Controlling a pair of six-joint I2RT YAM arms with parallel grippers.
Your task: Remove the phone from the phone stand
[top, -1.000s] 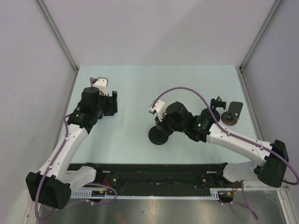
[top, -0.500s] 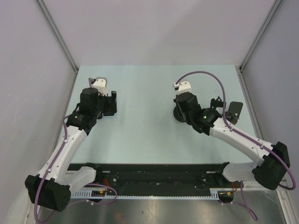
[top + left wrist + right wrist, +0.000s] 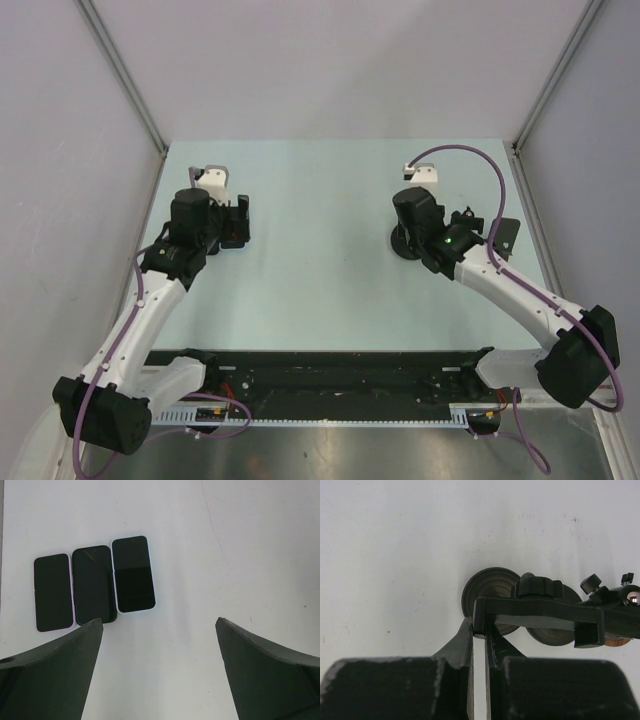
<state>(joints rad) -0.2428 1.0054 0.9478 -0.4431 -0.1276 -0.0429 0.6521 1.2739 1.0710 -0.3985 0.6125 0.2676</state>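
phone stand (image 3: 535,611) carried rightward, half-hidden from above | right pincer (image 3: 480,630) clamped on it | left pincer (image 3: 159,623) apart

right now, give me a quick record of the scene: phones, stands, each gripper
phones: three, flat on the table, side by side
left gripper: open, above the phones
right gripper: shut on the left end of the phone stand clamp bar
second stand: right of the held one
phone in stand: none
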